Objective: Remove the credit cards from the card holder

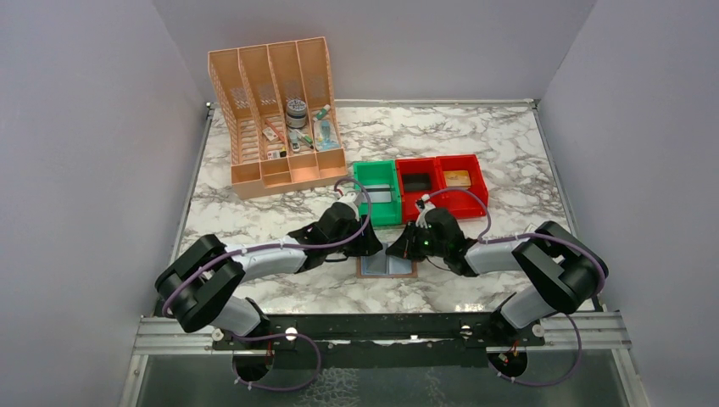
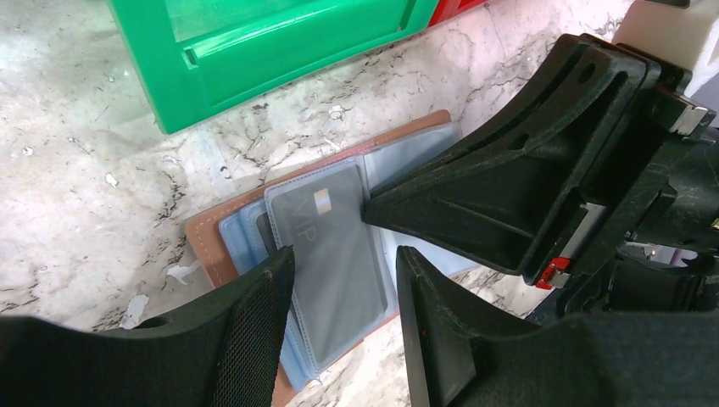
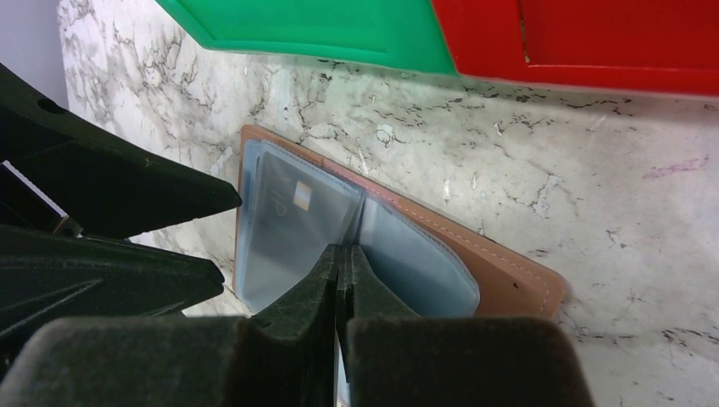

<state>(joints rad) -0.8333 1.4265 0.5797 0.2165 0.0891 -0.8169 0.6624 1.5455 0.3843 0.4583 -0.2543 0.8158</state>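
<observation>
1. In front of the green bin (image 1: pixel 383 217), on the table (image 1: pixel 509 161), the holder (image 1: pixel 387 264) lay open and flat. Its brown cover faced down and its blue-grey sleeves faced up, so the pockets were reachable from above.
2. A grey card (image 2: pixel 335 246) with a pale chip sat inside the top clear sleeve, on the half of the holder directly in front of the green bin. Whether more cards lay in the sleeves beneath could not be told.
3. The left gripper (image 2: pixel 346 259) was on the near side of the holder from the green bin. Its jaws stood apart, one finger at each long edge of the sleeved card. No pinch was visible, and contact with the sleeve could not be settled. This straddle probably prepared a grasp or slide of the card.
4. The right gripper (image 3: pixel 339 254) had its jaws closed flat together, with nothing seen between the pads. The tip rested at the holder's centre fold, a little to the right of the green bin's front. It probably pinned the holder so that a pull on the card would not drag it.
5. The red bin (image 3: pixel 593 42) adjoined the green bin on its right and played no part here.
6. A white card with a dark stripe lay in the green bin, so extraction was judged already begun.
</observation>
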